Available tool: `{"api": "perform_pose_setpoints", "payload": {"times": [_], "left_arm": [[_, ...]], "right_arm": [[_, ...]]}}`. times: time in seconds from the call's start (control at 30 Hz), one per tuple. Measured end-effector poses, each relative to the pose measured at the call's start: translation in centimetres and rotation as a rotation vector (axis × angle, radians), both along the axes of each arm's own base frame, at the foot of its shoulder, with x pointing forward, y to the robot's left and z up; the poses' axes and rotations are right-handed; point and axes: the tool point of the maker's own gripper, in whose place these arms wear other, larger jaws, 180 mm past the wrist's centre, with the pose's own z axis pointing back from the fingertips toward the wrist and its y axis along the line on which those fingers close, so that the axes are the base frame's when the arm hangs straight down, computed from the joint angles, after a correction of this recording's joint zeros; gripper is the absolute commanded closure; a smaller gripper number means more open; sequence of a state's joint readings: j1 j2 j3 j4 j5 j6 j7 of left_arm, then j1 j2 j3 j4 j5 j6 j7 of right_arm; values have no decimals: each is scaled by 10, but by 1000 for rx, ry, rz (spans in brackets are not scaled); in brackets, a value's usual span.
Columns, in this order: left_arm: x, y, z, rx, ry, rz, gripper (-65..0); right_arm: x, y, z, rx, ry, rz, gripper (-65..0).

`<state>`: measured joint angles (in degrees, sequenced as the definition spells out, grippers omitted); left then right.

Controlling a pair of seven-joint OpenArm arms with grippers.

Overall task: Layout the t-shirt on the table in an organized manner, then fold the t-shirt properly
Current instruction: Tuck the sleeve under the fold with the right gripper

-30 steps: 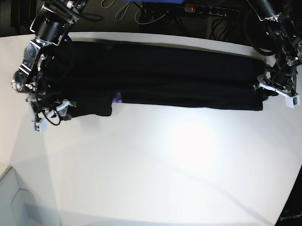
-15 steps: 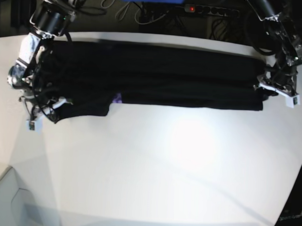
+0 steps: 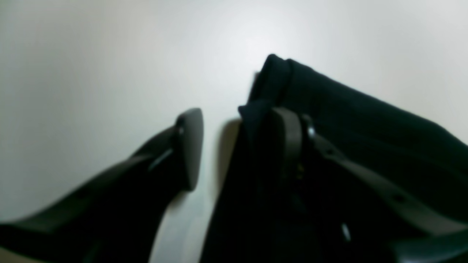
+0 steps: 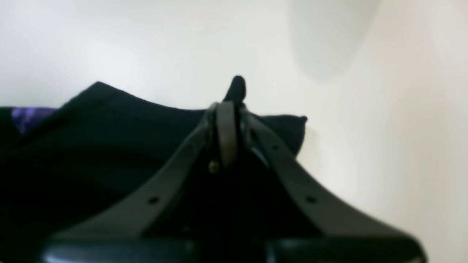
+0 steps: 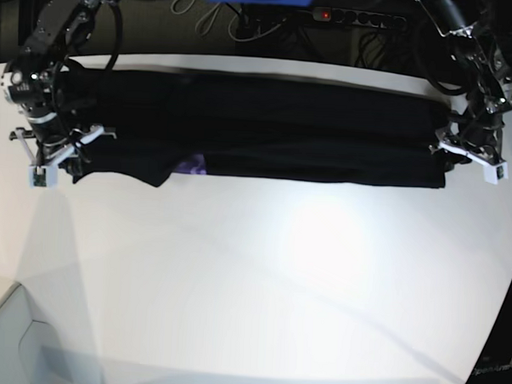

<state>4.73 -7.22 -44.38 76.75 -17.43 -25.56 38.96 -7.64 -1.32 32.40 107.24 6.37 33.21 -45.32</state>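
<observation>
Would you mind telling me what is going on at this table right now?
Two robot arms are handling a black t-shirt folded into a long band across the far side of the white table. The right gripper is shut on one end of the cloth. The left gripper is open at the other end, with one finger on the fabric.

a matt black cloth t-shirt point(image 5: 267, 129), soft and creased, with a purple printed patch point(image 5: 195, 163) showing at one fold, lies on a smooth white table point(image 5: 278, 278) with a faint sheen under the light. the gripper fingers point(image 3: 190, 146) look like dark, semi-matt plastic.
</observation>
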Motion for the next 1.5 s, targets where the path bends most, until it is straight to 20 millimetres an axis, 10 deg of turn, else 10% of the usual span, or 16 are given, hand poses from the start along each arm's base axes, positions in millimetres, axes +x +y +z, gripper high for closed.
{"api": "perform_pose_setpoints", "payload": {"times": [0.5,0.63,0.8,1.5], "left_arm": [[-1,1,0,2,1,0,-291],[-1,2,1,4,1,-2,-376],[-7,8,4,34,16,-15,-526],[-18,-22,38,-27,-104,-98,-529]], "right_arm": [[-34,-16,-53,99,129,-116,0],[-39,-11,-76,146,179,-121,0],[-33,-9,-80,170,120,-125,0],[-32,-1,-85,201,104,-126,0]]}}
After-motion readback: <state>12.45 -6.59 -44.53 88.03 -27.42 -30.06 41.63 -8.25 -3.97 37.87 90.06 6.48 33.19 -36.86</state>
